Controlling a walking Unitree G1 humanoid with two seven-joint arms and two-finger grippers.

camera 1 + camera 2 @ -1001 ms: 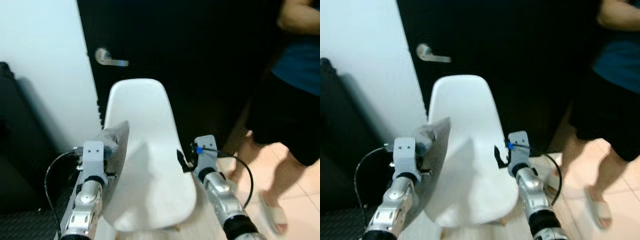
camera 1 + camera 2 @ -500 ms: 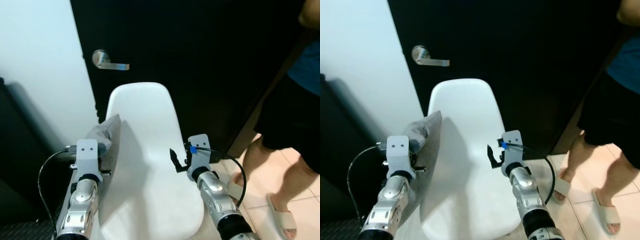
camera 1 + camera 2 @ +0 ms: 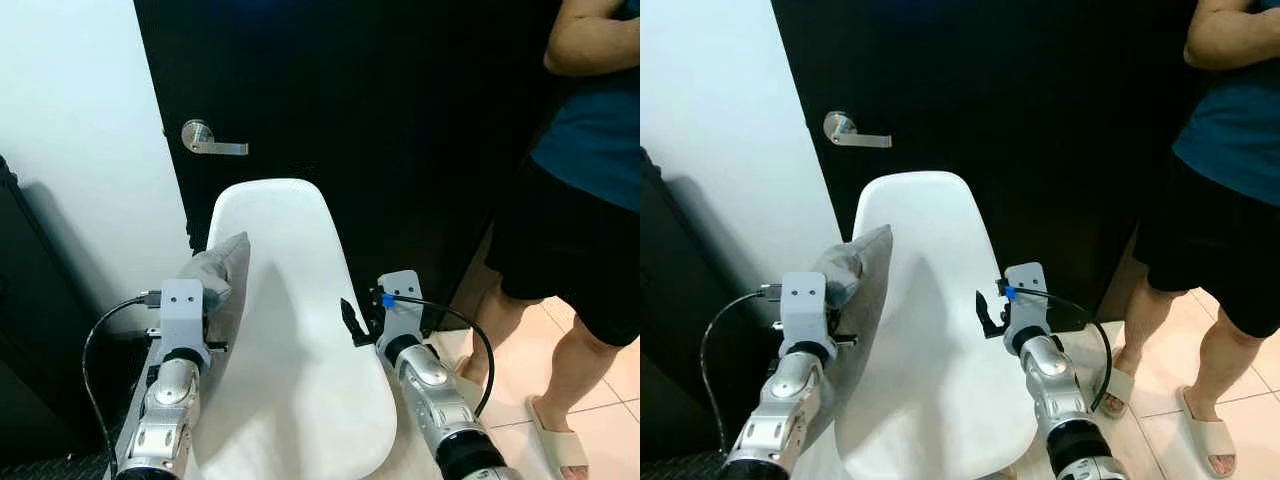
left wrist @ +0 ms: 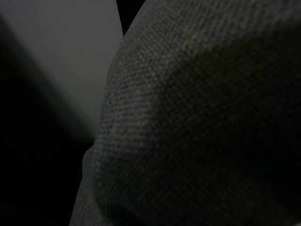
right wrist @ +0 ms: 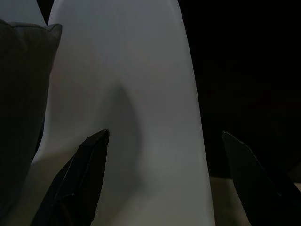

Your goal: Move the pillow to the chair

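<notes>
Right in front of the robot stands a white chair [image 3: 290,330] with a smooth round seat and a tall back. Behind it is a black door [image 3: 400,120] with a silver handle [image 3: 205,138], and a white wall [image 3: 80,140] is next to the door. At the chair's left edge, there is a gray pillow [image 3: 860,290] up on its side. The left gripper [image 3: 825,300] is right at the pillow. The left wrist view is very close to the pillow's rough gray cloth [image 4: 202,117], and I cannot tell if the claw's fingers are apart or pressed together there. The right gripper [image 5: 164,174] is at the right edge of the chair, across the seat from the pillow. Its two black fingers [image 5: 87,174] are spread wide apart and hold nothing. The pillow is well apart from this claw, with the white seat between them. A person [image 3: 590,200] in a blue top, dark shorts and pale slippers stands on the tiled floor [image 3: 1160,390] to the right of the chair.
</notes>
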